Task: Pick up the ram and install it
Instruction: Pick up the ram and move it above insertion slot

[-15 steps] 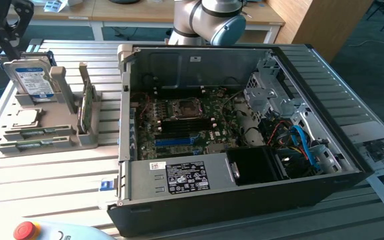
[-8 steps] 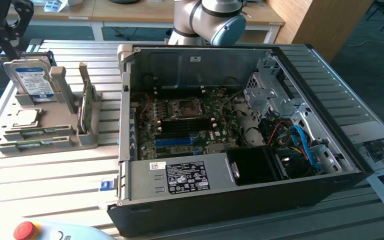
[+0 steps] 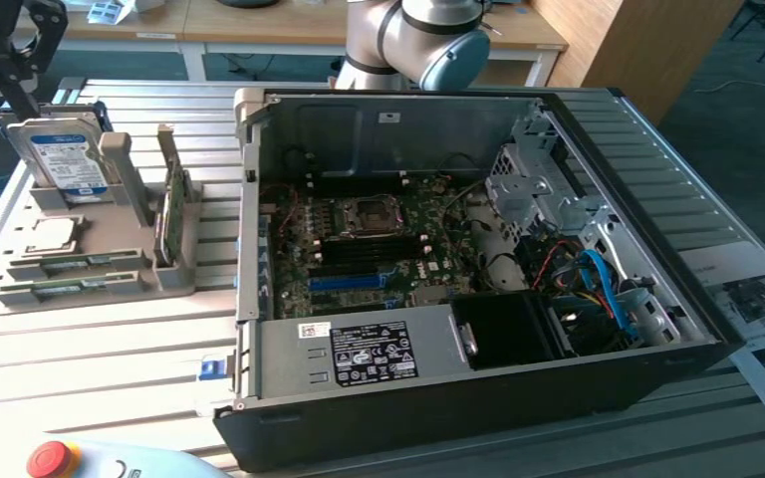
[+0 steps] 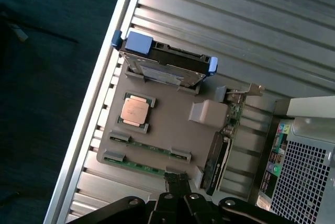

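Two ram sticks, thin green boards, lie on edge in slots at the near end of a beige holder tray on the exterior view's left. The wrist view shows them as green strips in the tray. My black gripper hangs high above the tray's far end, behind the hard drive. In the wrist view its fingers are shut together with nothing between them, well above the tray. The open PC case shows its motherboard.
A silver hard drive stands upright in the tray. A CPU and a taller green card sit there too. The slatted metal table carries everything. A red stop button is at the near edge.
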